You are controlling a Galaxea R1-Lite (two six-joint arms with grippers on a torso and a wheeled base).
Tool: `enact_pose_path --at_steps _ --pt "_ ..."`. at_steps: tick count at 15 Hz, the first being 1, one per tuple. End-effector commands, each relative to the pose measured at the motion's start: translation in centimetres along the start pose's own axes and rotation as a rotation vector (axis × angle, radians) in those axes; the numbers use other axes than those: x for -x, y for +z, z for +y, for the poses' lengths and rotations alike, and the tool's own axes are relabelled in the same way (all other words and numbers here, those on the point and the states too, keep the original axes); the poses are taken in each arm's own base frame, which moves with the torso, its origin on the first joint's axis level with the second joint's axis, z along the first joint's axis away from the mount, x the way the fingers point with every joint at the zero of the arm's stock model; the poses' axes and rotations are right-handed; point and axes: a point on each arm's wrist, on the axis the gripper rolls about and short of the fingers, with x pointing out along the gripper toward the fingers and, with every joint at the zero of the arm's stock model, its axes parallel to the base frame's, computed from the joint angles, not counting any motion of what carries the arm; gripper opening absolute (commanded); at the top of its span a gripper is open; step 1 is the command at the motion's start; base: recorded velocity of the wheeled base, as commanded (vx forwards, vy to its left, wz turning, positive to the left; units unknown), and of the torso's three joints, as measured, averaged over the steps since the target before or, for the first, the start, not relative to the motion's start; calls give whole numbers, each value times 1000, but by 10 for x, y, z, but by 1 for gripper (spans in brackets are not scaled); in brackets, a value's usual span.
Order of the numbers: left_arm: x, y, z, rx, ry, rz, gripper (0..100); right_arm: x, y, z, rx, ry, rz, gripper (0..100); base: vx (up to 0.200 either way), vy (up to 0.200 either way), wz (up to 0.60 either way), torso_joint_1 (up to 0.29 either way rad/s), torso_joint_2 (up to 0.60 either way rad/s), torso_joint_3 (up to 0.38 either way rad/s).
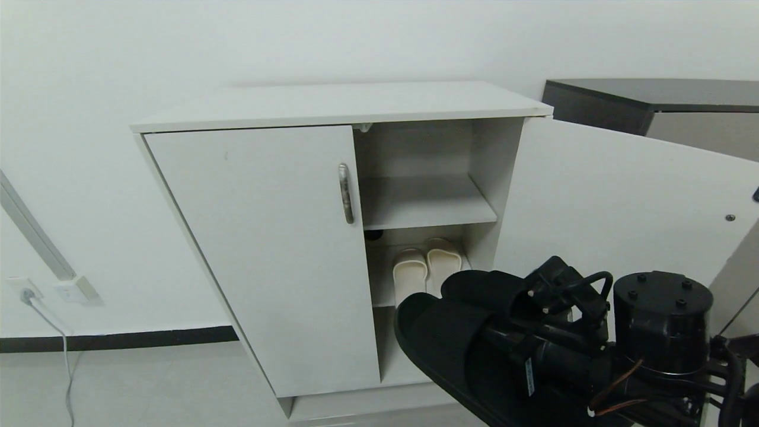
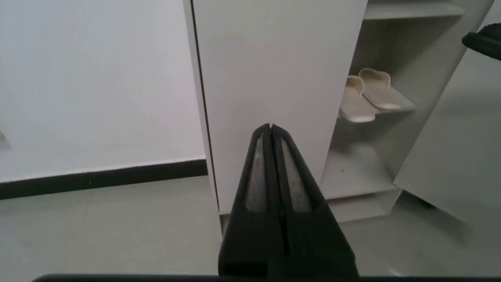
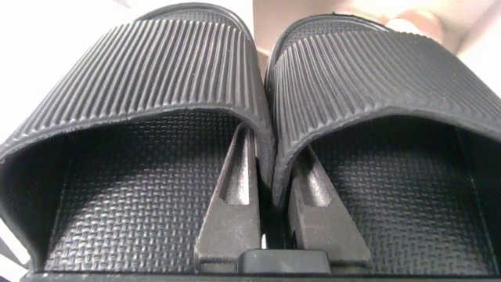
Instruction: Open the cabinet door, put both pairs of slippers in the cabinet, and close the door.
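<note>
The white cabinet (image 1: pixel 261 249) has its right door (image 1: pixel 616 196) swung open and its left door shut. A pair of cream slippers (image 1: pixel 426 267) rests on the middle shelf, also visible in the left wrist view (image 2: pixel 372 94). My right gripper (image 1: pixel 522 332) is shut on a pair of black slippers (image 1: pixel 450 338), held in the air in front of the open side. Its fingers (image 3: pixel 235 211) pinch the two straps' inner edges together, one finger inside each black slipper (image 3: pixel 180 94). My left gripper (image 2: pixel 271 180) is shut and empty, facing the closed left door (image 2: pixel 274 78) above the floor.
A metal handle (image 1: pixel 345 193) runs down the left door's edge. The upper shelf (image 1: pixel 424 204) and bottom compartment (image 1: pixel 397 350) are bare. A dark counter (image 1: pixel 646 101) stands behind the open door. A wall socket with a cable (image 1: pixel 26 295) is low on the left wall.
</note>
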Motion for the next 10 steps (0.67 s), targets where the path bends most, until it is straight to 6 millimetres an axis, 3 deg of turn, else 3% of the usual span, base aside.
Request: enact_pose_path --at_steps 1,3,10 --pt "0 0 0 0 0 1 0 -1 -3 0 1 0 9 0 0 0 0 -32 437 393" --pt "0 0 0 0 0 1 0 -1 -2 0 0 -1 -2 0 0 0 0 -7 356 337" --pt "0 0 0 0 0 1 0 -1 -4 0 8 2 3 0 0 0 0 0 0 0"
